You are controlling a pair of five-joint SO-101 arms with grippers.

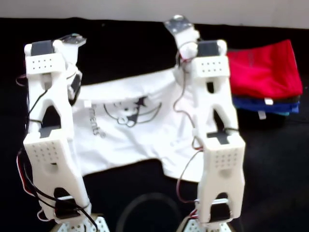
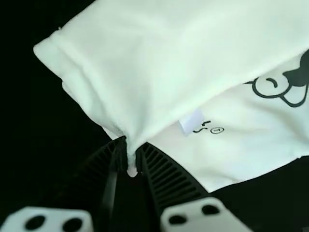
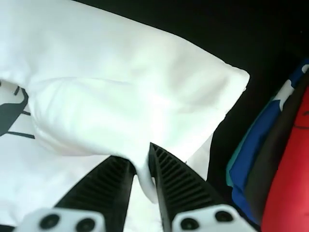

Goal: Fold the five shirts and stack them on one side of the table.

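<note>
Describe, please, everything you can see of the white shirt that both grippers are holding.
The white shirt looks like soft, plain cloth with a dark line drawing and a small sewn tag. It lies spread and wrinkled on the black table, with two sides raised into folds. The left gripper pinches one doubled-over corner, and the right gripper pinches another on the opposite side. A dark gap separates it from the stack of folded shirts.

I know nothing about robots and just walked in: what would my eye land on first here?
A white shirt with a dark cartoon print spreads across the middle of the black table, and the left gripper and right gripper each pinch a fold of it. Toward the right edge of the high view sits a stack of folded shirts, red on top with blue beneath.
</note>
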